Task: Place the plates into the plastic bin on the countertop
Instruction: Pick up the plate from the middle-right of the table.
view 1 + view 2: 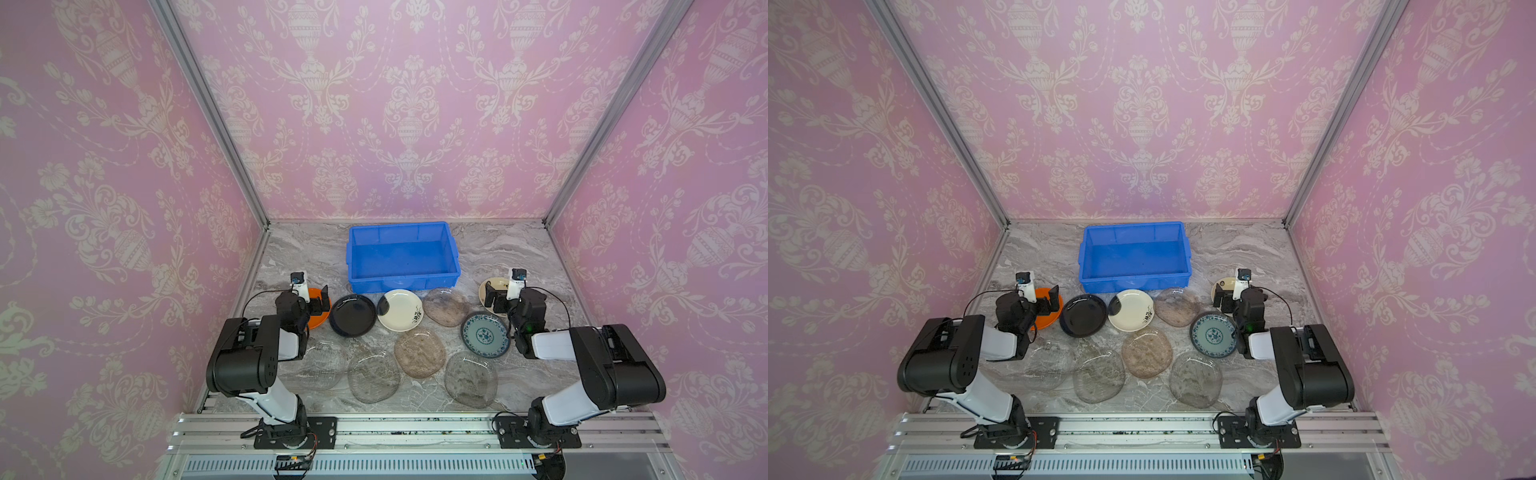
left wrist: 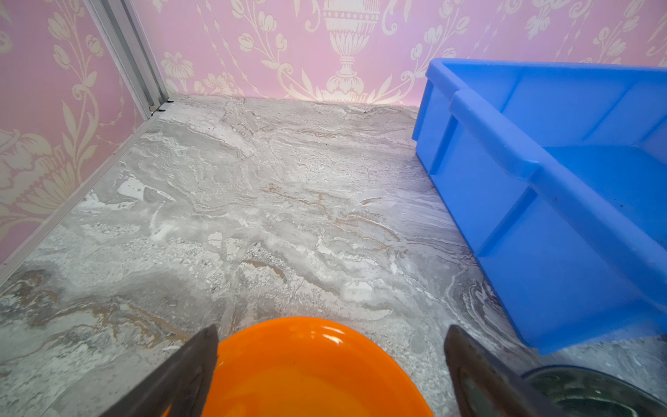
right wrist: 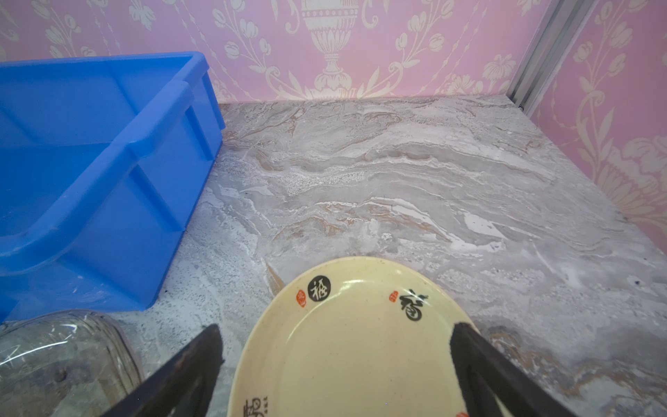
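The empty blue plastic bin [image 1: 405, 282] stands at the back middle of the grey marble countertop [image 1: 299, 253]. In front of it lie the plates: orange [image 1: 319, 322], black [image 1: 352, 314], cream with a flower [image 1: 400, 309], blue-patterned [image 1: 485, 334], cream with dark characters [image 1: 494, 282], and several clear or smoky glass ones [image 1: 419, 352]. My left gripper [image 2: 330, 330] hangs open over the orange plate [image 2: 306, 372]. My right gripper [image 3: 335, 326] hangs open over the cream plate with characters [image 3: 353, 353]. Neither holds anything.
Pink wallpapered walls with aluminium corner posts [image 1: 208, 112] close in the countertop on three sides. Both arm bases sit on a metal rail [image 1: 415, 428] along the front edge. A glass plate [image 3: 61, 361] lies against the bin's near right corner.
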You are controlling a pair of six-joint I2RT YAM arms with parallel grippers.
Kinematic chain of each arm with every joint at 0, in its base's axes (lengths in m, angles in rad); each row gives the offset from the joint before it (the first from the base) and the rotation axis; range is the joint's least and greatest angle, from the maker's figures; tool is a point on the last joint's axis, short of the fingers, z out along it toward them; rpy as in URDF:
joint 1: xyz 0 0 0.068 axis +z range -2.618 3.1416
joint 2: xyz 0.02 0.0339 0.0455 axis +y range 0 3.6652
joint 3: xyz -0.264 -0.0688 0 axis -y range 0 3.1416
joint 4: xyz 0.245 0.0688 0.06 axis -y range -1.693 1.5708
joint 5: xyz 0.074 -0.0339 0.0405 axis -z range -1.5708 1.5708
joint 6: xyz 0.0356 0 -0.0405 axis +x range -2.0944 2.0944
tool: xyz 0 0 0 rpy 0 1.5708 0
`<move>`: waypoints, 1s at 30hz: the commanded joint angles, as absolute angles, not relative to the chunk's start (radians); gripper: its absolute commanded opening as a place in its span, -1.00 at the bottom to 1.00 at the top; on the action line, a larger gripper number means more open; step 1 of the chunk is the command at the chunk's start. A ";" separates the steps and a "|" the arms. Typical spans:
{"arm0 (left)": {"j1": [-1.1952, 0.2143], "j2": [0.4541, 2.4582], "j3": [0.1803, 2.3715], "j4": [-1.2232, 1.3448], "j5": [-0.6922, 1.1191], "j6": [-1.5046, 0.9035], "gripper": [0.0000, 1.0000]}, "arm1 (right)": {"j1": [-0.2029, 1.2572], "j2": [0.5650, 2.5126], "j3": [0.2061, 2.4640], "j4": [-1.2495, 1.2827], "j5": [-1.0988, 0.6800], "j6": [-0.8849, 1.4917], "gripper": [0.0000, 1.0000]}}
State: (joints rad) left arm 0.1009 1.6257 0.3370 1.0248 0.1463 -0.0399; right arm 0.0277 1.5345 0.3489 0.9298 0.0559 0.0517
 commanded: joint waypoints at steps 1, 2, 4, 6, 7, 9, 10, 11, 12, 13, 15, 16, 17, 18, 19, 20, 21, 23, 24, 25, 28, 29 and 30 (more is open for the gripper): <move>0.089 1.514 0.372 0.877 0.010 -0.063 0.99 | 0.029 1.527 0.366 0.931 0.073 0.041 0.99; 0.089 1.462 0.383 0.815 -0.061 -0.084 0.99 | 0.033 1.501 0.365 0.912 0.088 0.041 1.00; 0.089 1.372 0.387 0.737 -0.144 -0.120 0.99 | 0.041 1.453 0.377 0.846 0.129 0.040 1.00; 0.088 1.304 0.350 0.798 -0.143 -0.097 0.99 | 0.067 1.418 0.400 0.777 0.214 0.033 1.00; 0.089 1.274 0.322 0.861 -0.133 -0.081 0.99 | 0.088 1.406 0.413 0.744 0.270 0.029 1.00; 0.087 1.212 0.285 0.933 -0.155 -0.083 0.99 | 0.122 1.376 0.443 0.678 0.370 0.019 0.99; 0.087 1.176 0.282 0.927 -0.183 -0.103 0.99 | 0.141 1.359 0.464 0.639 0.434 0.020 1.00; 0.088 1.134 0.302 0.869 -0.193 -0.110 0.99 | 0.153 1.340 0.493 0.583 0.501 0.041 1.00; 0.088 1.101 0.342 0.763 -0.201 -0.120 0.99 | 0.155 1.322 0.522 0.517 0.533 0.071 0.99; 0.087 1.074 0.412 0.582 -0.227 -0.151 0.99 | 0.155 1.304 0.556 0.439 0.565 0.107 1.00; 0.087 1.072 0.526 0.364 -0.297 -0.220 0.99 | 0.156 1.277 0.614 0.305 0.598 0.178 1.00; 0.087 1.084 0.564 0.311 -0.324 -0.256 0.99 | 0.157 1.267 0.645 0.228 0.604 0.210 1.00; 0.087 1.096 0.596 0.251 -0.333 -0.296 0.99 | 0.158 1.259 0.668 0.173 0.604 0.240 1.00; 0.087 1.107 0.626 0.201 -0.318 -0.318 0.99 | 0.159 1.244 0.684 0.125 0.600 0.263 1.00; 0.087 1.124 0.669 0.149 -0.290 -0.324 0.99 | 0.157 1.228 0.699 0.065 0.584 0.297 1.00; 0.087 1.140 0.707 0.101 -0.257 -0.344 0.99 | 0.157 1.212 0.709 0.014 0.544 0.316 1.00; 0.087 1.155 0.741 0.060 -0.227 -0.362 0.99 | 0.157 1.195 0.715 -0.017 0.512 0.326 1.00; 0.087 1.187 0.811 0.000 -0.119 -0.390 0.99 | 0.157 1.149 0.713 -0.090 0.439 0.371 1.00; 0.087 1.200 0.833 -0.025 -0.084 -0.407 0.99 | 0.155 1.128 0.708 -0.115 0.404 0.387 1.00; 0.087 1.213 0.857 -0.042 -0.036 -0.414 0.99 | 0.154 1.101 0.699 -0.143 0.365 0.412 0.99; 0.087 1.230 0.892 -0.067 0.050 -0.439 0.99 | 0.150 1.039 0.672 -0.202 0.253 0.472 0.99; 0.087 1.230 0.895 -0.068 0.050 -0.462 0.99 | 0.148 1.022 0.665 -0.220 0.216 0.493 0.99; 0.087 1.229 0.888 -0.060 0.049 -0.489 0.99 | 0.146 1.009 0.657 -0.232 0.183 0.508 0.97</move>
State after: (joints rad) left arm 0.0937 1.2259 0.8619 0.0269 -0.0391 -0.4023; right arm 0.1528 1.0504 0.6842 -0.1135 0.3248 0.4103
